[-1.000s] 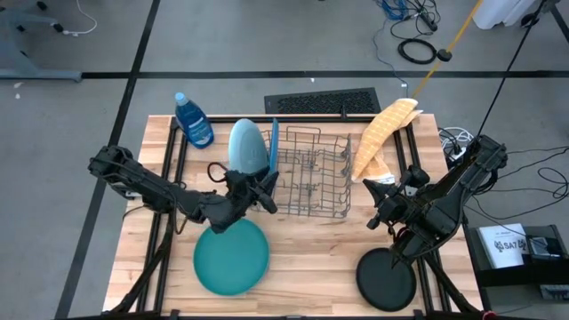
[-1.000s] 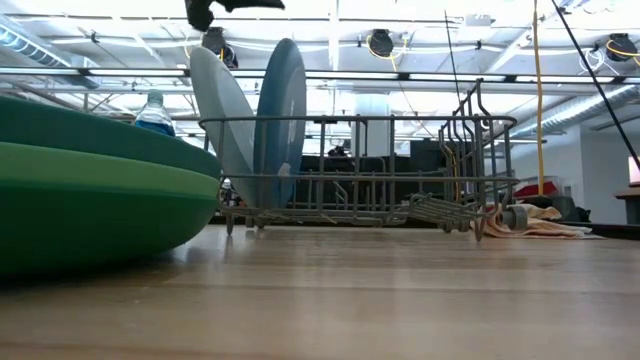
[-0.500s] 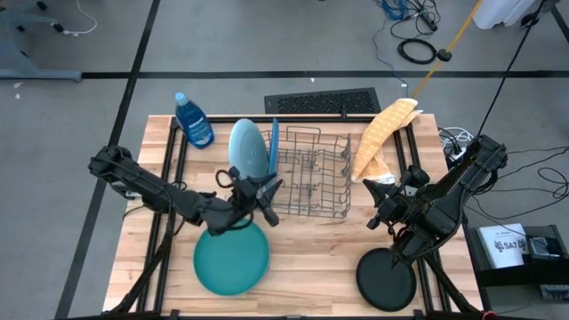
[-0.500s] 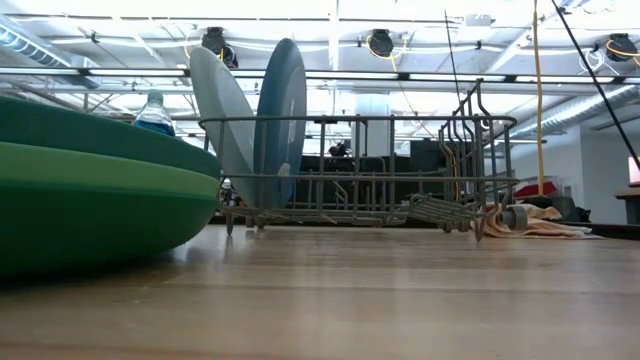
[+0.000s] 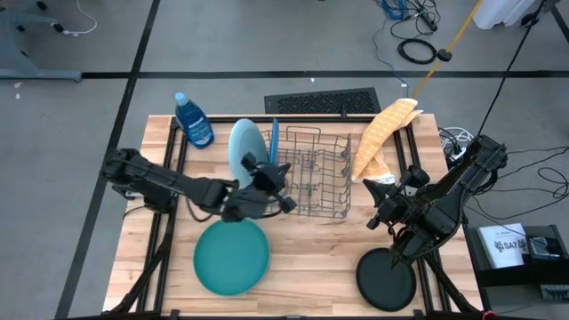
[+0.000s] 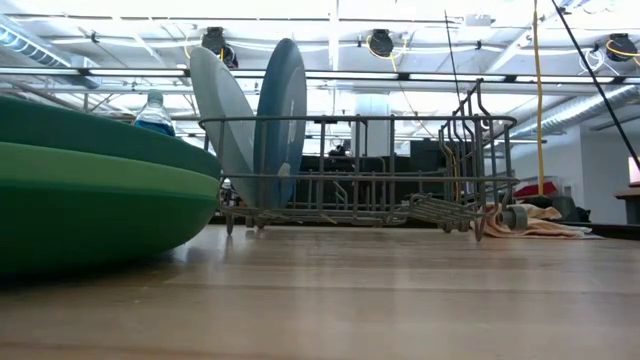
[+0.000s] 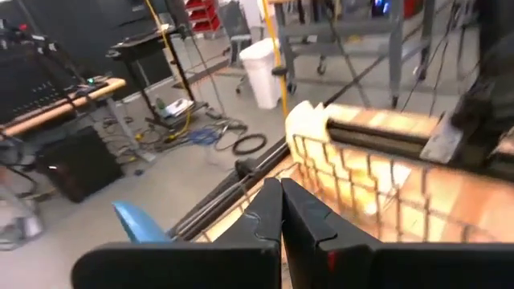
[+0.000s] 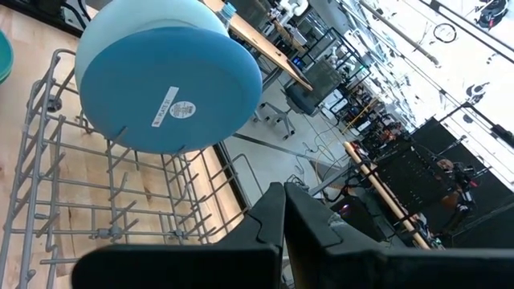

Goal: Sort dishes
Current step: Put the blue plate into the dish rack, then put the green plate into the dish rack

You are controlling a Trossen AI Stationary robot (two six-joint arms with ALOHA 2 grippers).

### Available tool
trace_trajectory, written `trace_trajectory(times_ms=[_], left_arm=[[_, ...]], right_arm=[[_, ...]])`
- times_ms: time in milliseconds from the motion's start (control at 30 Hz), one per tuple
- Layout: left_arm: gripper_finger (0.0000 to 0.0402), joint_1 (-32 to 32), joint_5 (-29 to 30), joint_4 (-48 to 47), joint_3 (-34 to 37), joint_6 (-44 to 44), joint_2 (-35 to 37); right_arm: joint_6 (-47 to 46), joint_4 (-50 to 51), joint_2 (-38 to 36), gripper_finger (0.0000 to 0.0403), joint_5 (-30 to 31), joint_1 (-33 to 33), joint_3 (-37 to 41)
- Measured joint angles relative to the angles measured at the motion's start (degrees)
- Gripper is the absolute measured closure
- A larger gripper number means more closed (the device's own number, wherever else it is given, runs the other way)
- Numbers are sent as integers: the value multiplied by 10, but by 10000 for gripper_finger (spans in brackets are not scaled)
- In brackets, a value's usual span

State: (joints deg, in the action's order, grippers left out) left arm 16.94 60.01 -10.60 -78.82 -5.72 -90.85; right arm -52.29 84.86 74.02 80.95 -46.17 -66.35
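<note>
- I see the left gripper (image 5: 286, 188) at the centre of the high view, over the near-left corner of the grey wire rack (image 5: 313, 173). In its wrist view the fingers are pressed together with nothing between them.
- The right gripper (image 5: 384, 203) waits right of centre in the high view, above the black plate (image 5: 386, 278) at the lower right. Its fingers are also clenched on nothing, judging by its wrist view.
- Two plates already stand on edge at the rack's left end: the light blue plate (image 5: 245, 146) leaning outward and the blue plate (image 5: 273, 145) just beside it, nearly upright.
- The teal plate (image 5: 231, 257) lies flat at the lower centre-left of the high view, stacked on a green plate (image 6: 90, 215) that the low view shows beneath it.
- My first worry: the left arm sits close to the standing plates. If I swing it toward the upper left, I could clip the leaning light blue plate and tip it out of the rack toward the soap bottle (image 5: 193, 121).
- Second: if I drop the closed fingers straight down, I judge they could snag the rack wires and drag the whole rack.
- Third: the teal plate lies nested on the green one with little edge to grip. A shallow pinch may slip, or lift both together.
- Fourth: the yellow cloth (image 5: 381, 135) drapes against the rack's right end and could catch a plate slotted there.
</note>
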Motion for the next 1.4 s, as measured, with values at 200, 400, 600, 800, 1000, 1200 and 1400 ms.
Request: trace_trajectory(times_ms=[200, 400, 600, 800, 1000, 1200, 1400], left_arm=[[400, -31, 0, -204, -92, -81, -60], [401, -57, -22, -408, -155, -210, -94], [401, -62, -28, -591, -163, -401, -90], [401, -46, -29, -744, -164, -552, -89], [401, 12, 8, -710, -166, -529, -69], [401, 95, 7, -679, -228, -456, -55], [401, 191, -204, -630, -224, -422, -60]], right_arm=[[1, 0, 0, 403, 0, 0, 0], [5, 0, 0, 403, 0, 0, 0], [5, -2, 0, 403, 0, 0, 0], [7, -2, 0, 403, 0, 0, 0], [9, -2, 0, 403, 0, 0, 0], [9, -2, 0, 403, -1, 0, 0], [8, -3, 0, 403, -3, 0, 0]])
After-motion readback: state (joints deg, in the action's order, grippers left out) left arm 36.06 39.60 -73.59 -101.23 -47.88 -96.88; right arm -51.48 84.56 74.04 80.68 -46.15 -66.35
